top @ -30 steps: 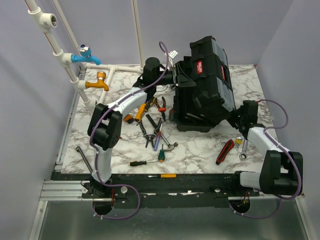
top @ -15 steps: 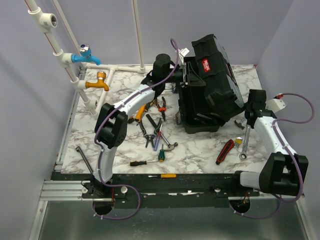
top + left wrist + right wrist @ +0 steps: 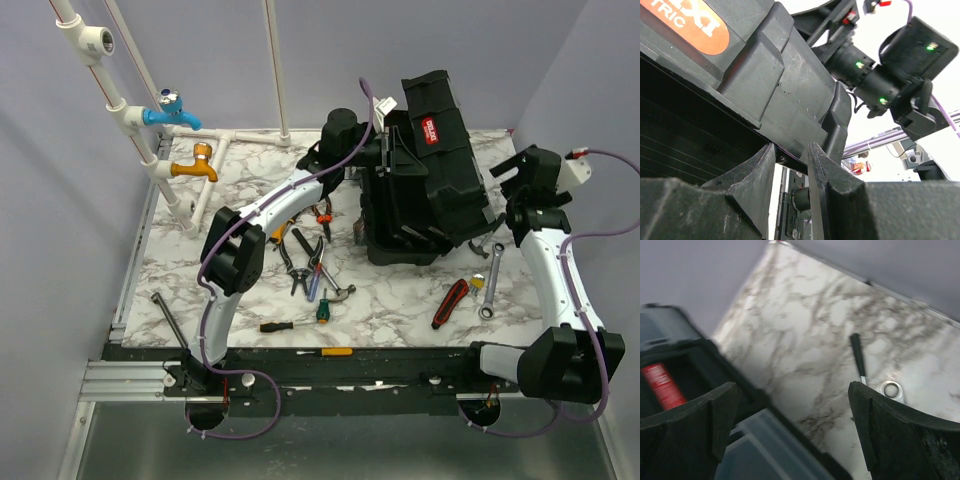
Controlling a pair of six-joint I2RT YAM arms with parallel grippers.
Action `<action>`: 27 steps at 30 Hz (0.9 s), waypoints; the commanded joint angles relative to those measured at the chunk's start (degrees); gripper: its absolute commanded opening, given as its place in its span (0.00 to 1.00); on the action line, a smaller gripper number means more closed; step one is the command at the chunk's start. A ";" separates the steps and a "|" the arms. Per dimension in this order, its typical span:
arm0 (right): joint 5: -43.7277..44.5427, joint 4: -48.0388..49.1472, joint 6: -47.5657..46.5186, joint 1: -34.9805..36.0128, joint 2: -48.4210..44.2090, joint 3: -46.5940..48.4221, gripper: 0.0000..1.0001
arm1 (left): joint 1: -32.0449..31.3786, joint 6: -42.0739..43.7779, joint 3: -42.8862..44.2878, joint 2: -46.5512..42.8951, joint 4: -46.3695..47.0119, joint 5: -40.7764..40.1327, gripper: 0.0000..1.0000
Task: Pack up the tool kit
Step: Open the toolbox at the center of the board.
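**A:** From above, where does the kit sit?

**B:** The toolbox (image 3: 425,185) stands on the marble table (image 3: 400,300) toward 1 o'clock, with its lid tipped up and leaning. The left gripper (image 3: 385,140) meets the lid's edge at the box's 10 o'clock side. The right gripper (image 3: 508,185) hangs at the box's 3 o'clock, apart from it. Pliers (image 3: 300,262) and screwdrivers (image 3: 322,305) lie loose at the box's 8 o'clock. A wrench (image 3: 490,288) and a red-handled tool (image 3: 450,302) lie at 5 o'clock.

**A:** And the left wrist view?

**B:** The left gripper (image 3: 791,150) is narrow, its fingers (image 3: 755,182) pinching the rim of the toolbox (image 3: 765,75) lid. The other arm shows at 2 o'clock.

**A:** The right wrist view?

**B:** The right gripper (image 3: 790,395) is spread wide with nothing between its fingers (image 3: 900,435). The toolbox (image 3: 695,357) fills 8 o'clock, its red handle (image 3: 660,380) showing. A ring-ended tool (image 3: 891,390) lies on the table (image 3: 805,315) at 3 o'clock.
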 commanded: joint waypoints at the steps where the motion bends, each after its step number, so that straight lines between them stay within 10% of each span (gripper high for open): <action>1: -15.77 11.06 -11.92 -0.08 -4.19 3.30 1.00 | -1.05 0.32 3.73 0.61 1.24 -0.01 0.33; 9: -41.32 10.88 -18.10 0.02 -2.60 9.98 1.00 | -0.91 2.27 0.34 -1.74 0.87 -0.53 0.33; 27: -51.72 -4.82 -20.80 2.14 11.20 23.70 1.00 | -0.93 -0.74 -0.62 -2.75 6.13 -1.35 0.48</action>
